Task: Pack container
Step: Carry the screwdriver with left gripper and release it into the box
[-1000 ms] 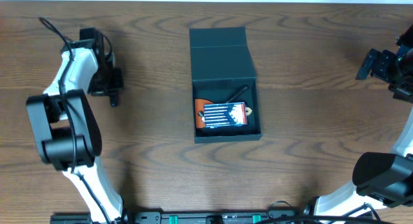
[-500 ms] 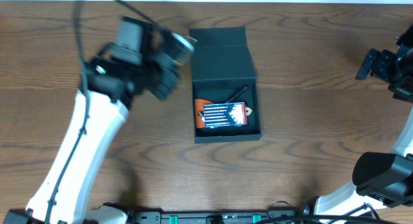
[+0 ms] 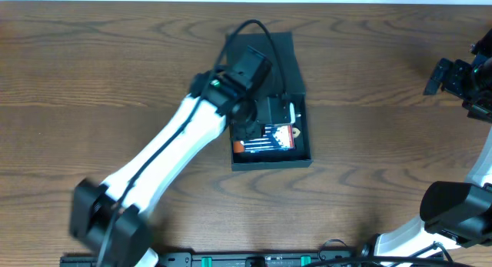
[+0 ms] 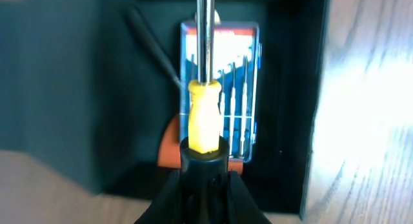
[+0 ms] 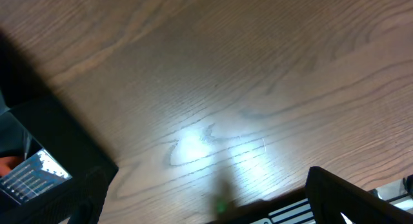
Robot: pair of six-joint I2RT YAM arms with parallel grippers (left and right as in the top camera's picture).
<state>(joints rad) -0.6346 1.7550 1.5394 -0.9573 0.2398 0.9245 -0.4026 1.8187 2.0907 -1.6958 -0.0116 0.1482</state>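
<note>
From overhead, the container (image 3: 261, 67) sat mid-table (image 3: 384, 182), a dark matte cardboard box, rectangular, its flap lid folded back; a blue bit case (image 3: 269, 136) and an orange item (image 3: 237, 147) already lay inside, so we judged the packing partly done, with closing left; the left gripper (image 3: 277, 111) hung over the open box; the right gripper (image 3: 451, 76) waited well apart. From the left wrist, that hand was clamped on a screwdriver (image 4: 203, 117), with a smooth yellow handle and a bright steel shaft, not yet set down. From the right wrist, the fingers stood spread and empty above glossy wood grain.
</note>
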